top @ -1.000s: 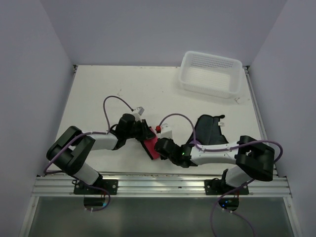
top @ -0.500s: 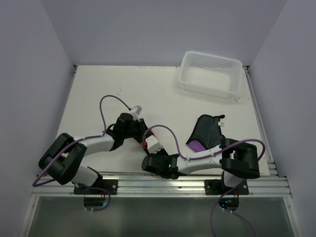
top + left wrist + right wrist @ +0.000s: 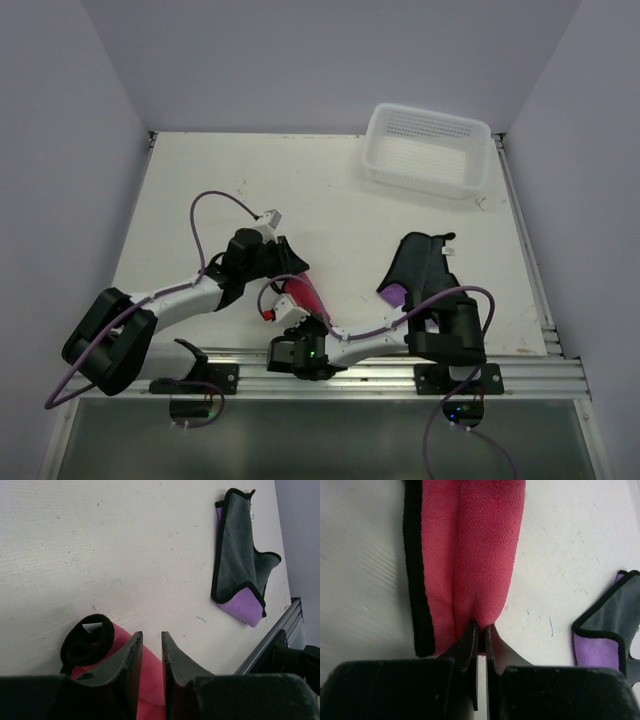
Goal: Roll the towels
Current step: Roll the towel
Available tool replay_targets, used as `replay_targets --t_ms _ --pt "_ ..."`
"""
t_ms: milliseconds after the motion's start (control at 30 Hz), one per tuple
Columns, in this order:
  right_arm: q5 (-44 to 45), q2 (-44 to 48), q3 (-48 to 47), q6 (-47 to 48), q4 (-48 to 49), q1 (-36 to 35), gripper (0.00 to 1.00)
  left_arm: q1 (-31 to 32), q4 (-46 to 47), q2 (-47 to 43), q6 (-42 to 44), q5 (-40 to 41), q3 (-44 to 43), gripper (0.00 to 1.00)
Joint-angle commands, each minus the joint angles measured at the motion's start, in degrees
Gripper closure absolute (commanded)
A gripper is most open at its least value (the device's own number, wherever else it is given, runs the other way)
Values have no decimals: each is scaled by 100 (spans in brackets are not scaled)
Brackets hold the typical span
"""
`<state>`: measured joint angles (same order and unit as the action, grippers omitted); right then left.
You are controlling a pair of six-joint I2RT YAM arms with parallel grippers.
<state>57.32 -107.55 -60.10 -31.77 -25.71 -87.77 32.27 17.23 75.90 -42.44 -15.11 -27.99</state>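
The pink-red towel (image 3: 307,296) lies as a long folded roll with black edging (image 3: 417,580) near the table's front, between my two grippers. My left gripper (image 3: 290,272) is slightly open over its far end. In the left wrist view the narrow-set jaws (image 3: 151,635) have pink cloth (image 3: 149,680) between them, and a black loop (image 3: 87,639) lies beside them. My right gripper (image 3: 481,626) is shut, pinching the near end of the pink-red towel (image 3: 475,545). The purple towel (image 3: 420,265), dark side up with a purple corner showing, lies flat to the right, untouched.
A white perforated basket (image 3: 428,150) stands at the back right. The metal rail (image 3: 330,375) runs along the near edge just behind the right wrist. The purple towel also shows in both wrist views (image 3: 240,575) (image 3: 602,630). Purple cables loop over both arms.
My right wrist has swung left and toward the near edge, drawing the pink-red towel out long. My left gripper has stayed about where it was, and the towel now shows between the grippers.
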Motion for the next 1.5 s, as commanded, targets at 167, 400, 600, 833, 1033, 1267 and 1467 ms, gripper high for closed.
replay_targets --t_ms 167,400,600,833,1033,1267,1467 --pt "209 -688 -705 -22 -847 -188 100 68 -80 -523 -63 43 197 75" --pt "78 -847 -802 -49 -918 -206 100 437 235 -462 -247 228 680 75" --pt "-28 -812 -776 -14 -821 -206 100 692 579 -120 -371 439 1085 76" --pt "-221 -522 -600 -40 -523 -197 100 719 553 48 -493 957 1585 82" --pt "-256 -30 -442 -119 -338 -206 79 710 790 206 -599 1028 1867 86" --pt "-309 945 -240 -189 -373 -153 53 710 1132 259 -740 1168 2104 94" --pt "-853 1964 391 -461 117 136 51 710 1159 241 -775 1160 2183 95"
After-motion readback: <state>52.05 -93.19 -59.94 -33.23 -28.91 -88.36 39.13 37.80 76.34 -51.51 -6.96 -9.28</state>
